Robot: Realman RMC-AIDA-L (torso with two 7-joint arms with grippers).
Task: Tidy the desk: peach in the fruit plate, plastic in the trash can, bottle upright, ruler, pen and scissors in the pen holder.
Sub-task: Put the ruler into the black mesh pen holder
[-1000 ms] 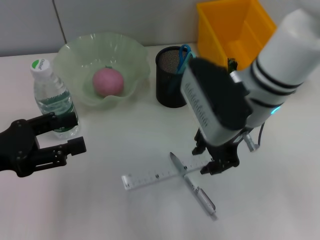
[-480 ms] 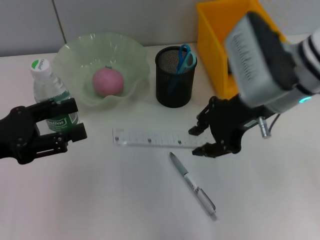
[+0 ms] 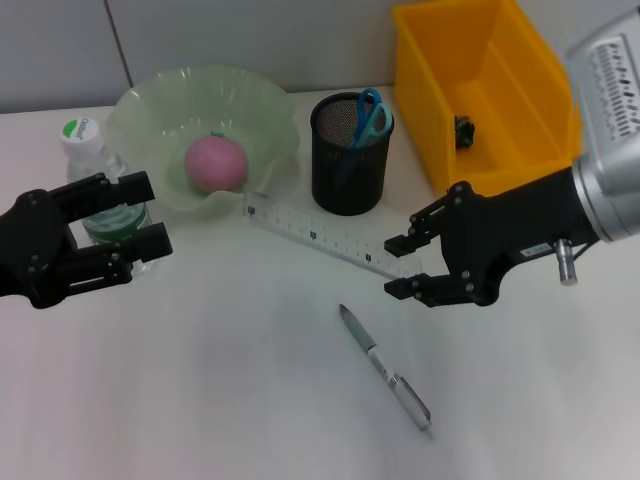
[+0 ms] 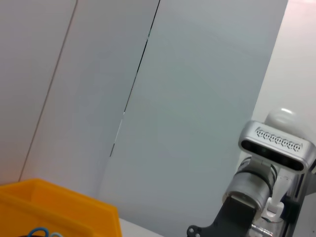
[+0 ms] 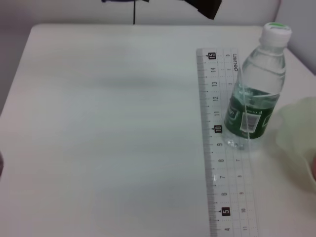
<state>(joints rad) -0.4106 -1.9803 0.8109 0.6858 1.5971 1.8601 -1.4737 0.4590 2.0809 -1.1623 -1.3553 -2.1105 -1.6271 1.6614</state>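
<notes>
The ruler (image 3: 322,237) was the piece in hand: the right gripper (image 3: 408,266) had its fingers closed on one end of it and held it clear of the desk, the free end slanting toward the fruit plate (image 3: 150,105), just in front of the pen holder (image 3: 348,180). The right wrist view looked along the same ruler (image 5: 224,148), with the bottle (image 5: 252,98) beyond it. Judging by how things lay, most of the tidying was done: one peach (image 3: 216,163) sat in the fruit plate, one bottle (image 3: 95,180) stood upright with its green cap on, one pair of blue-handled scissors (image 3: 368,112) was already in the pen holder, and a small dark scrap (image 3: 462,130) lay in the yellow trash can (image 3: 440,90), though whether it was the plastic could not be told. What was left, then, was the ruler, not yet in the holder, and one pen (image 3: 385,368), which lay flat on the desk well apart from the holder, nearer the robot. The left gripper (image 3: 130,232) hung just in front of the bottle with its fingers apart and nothing between them; its wrist view showed only the wall, a corner of the trash can (image 4: 74,212) and the other arm. The count: one ruler, one pen, one pair of scissors, one peach, one bottle, one holder, one plate, one can.
</notes>
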